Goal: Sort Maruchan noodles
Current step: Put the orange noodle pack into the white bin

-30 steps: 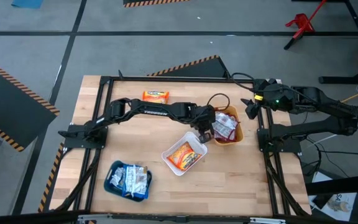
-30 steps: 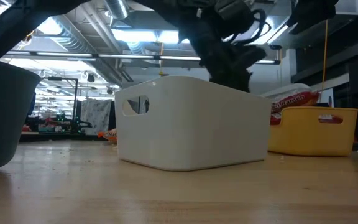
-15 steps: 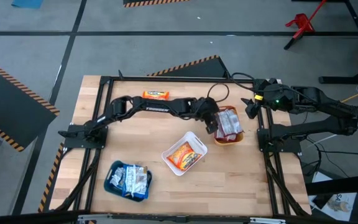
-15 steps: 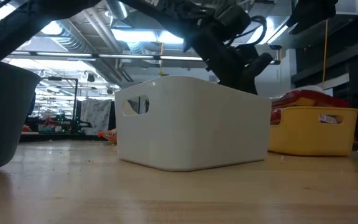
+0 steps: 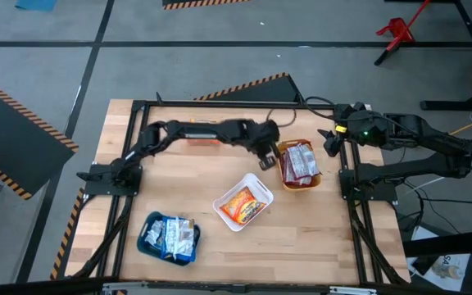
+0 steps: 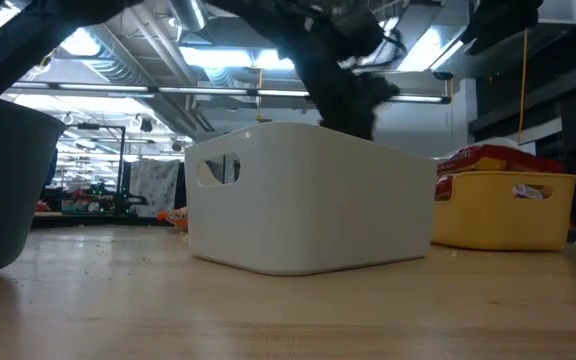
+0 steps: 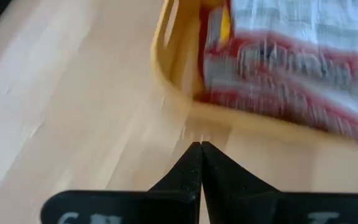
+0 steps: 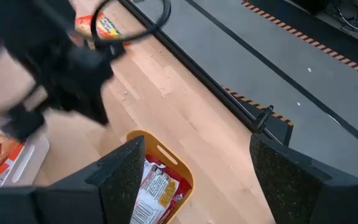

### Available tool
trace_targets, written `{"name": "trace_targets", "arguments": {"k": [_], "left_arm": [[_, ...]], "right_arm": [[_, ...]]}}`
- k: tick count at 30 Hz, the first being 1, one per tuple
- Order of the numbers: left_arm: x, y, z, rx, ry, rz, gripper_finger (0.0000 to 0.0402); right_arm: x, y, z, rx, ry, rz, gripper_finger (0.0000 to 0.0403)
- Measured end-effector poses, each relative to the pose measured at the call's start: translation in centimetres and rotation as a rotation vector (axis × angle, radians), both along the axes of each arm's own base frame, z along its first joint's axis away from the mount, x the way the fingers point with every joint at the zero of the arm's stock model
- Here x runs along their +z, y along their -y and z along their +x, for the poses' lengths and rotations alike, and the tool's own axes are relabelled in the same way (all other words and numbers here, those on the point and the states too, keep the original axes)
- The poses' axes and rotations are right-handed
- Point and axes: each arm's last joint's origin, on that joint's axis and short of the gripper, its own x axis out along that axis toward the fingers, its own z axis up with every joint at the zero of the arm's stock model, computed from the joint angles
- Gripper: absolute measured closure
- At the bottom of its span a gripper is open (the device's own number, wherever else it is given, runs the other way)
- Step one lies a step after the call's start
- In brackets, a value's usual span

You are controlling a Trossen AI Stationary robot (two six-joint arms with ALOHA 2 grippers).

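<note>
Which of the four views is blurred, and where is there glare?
Left wrist view: the yellow bin and red-and-silver packets are smeared by motion. Low view: the left arm overhead is blurred; the ceiling lights glare. High view: sharp and evenly lit.

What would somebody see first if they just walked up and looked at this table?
Probably the three bins in a slanted row across the wooden table: a blue bin nearest the front edge, a white bin in the middle, and a yellow-orange bin stuffed with red-and-silver noodle packets. Next, the long dark left arm reaching across the back, its left gripper shut and empty just beside the yellow-orange bin. The right gripper waits open at the table's right edge.
</note>
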Motion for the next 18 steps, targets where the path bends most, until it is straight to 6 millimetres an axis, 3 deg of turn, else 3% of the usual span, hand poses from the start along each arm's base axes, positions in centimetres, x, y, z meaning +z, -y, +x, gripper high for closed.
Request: {"name": "trace_targets", "arguments": {"k": [3, 10, 14, 18], "left_arm": [[2.7, -1.0, -2.0, -0.025, -0.035, -0.028, 0.0401], [8.2, -4.6, -9.3, 0.083, -0.248, 0.037, 0.0379], [9.7, -6.3, -13.5, 0.156, -0.292, 0.014, 0.0340], [9.0, -6.2, -17.6, 0.196, -0.343, -0.008, 0.0289]], "right_arm": [[0.0, 0.0, 0.1, 0.013, -0.011, -0.012, 0.0126], [0.1, 0.1, 0.8, 0.027, 0.005, -0.030, 0.0126], [0.2, 0.2, 1.2, 0.031, 0.015, -0.035, 0.0126], [0.2, 0.2, 1.2, 0.031, 0.018, -0.036, 0.0126]]}}
